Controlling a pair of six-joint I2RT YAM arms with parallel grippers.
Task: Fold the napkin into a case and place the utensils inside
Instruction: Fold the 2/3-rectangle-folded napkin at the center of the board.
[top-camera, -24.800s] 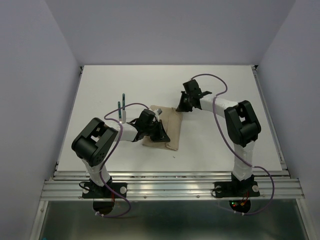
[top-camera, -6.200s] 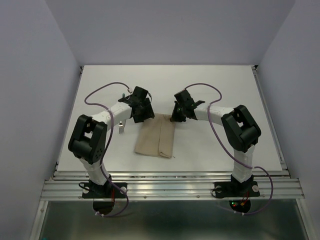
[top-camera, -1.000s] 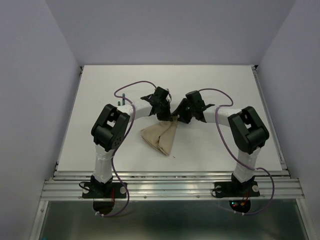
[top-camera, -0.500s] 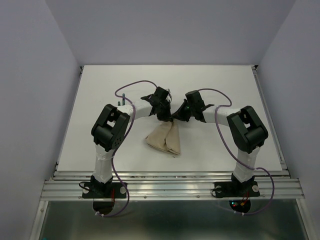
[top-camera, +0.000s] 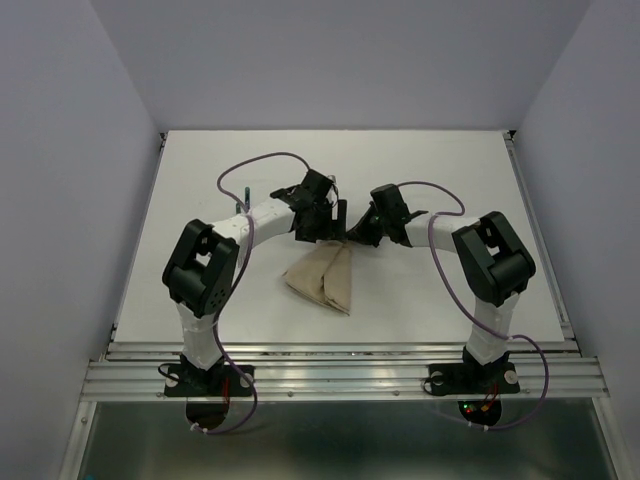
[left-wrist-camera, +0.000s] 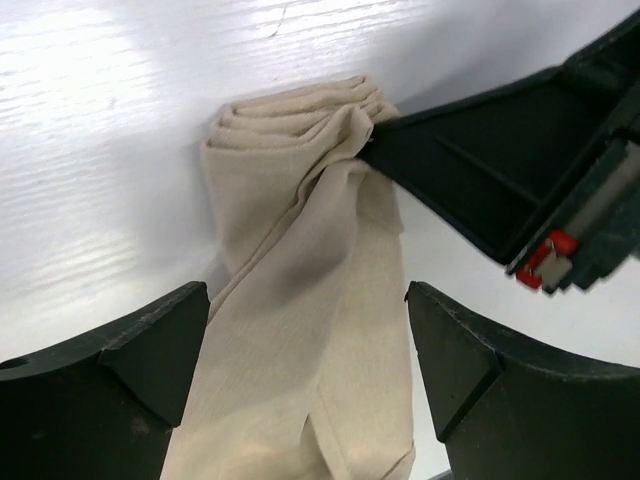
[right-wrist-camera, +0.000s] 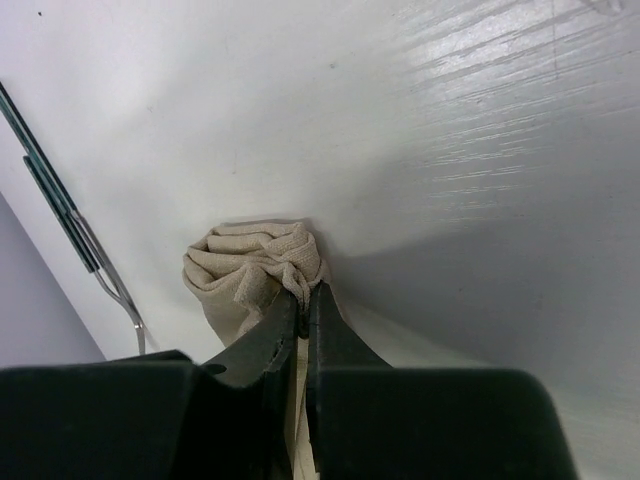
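The beige napkin (top-camera: 325, 278) lies folded on the white table (top-camera: 450, 180), fanning out toward the near edge and bunched at its far end. My right gripper (top-camera: 352, 240) is shut on that bunched end (right-wrist-camera: 262, 268), its fingertips (right-wrist-camera: 305, 292) pinching the cloth. My left gripper (top-camera: 330, 228) hovers just left of it, wide open. Its two fingers (left-wrist-camera: 150, 345) straddle the napkin (left-wrist-camera: 300, 300) without touching it. The right gripper (left-wrist-camera: 480, 165) shows in the left wrist view, biting the folds. The utensils (right-wrist-camera: 62, 205), with slim green handles, lie on the table behind the napkin.
The left arm (top-camera: 255, 220) reaches across from the left and covers most of the utensils in the top view. Purple cables (top-camera: 260, 160) loop above both arms. Table rails (top-camera: 340, 375) run along the near edge.
My left gripper has let go of the napkin and opened wide, and it has risen a little. My right gripper has shut on the bunched end. The cloth has shifted slightly.
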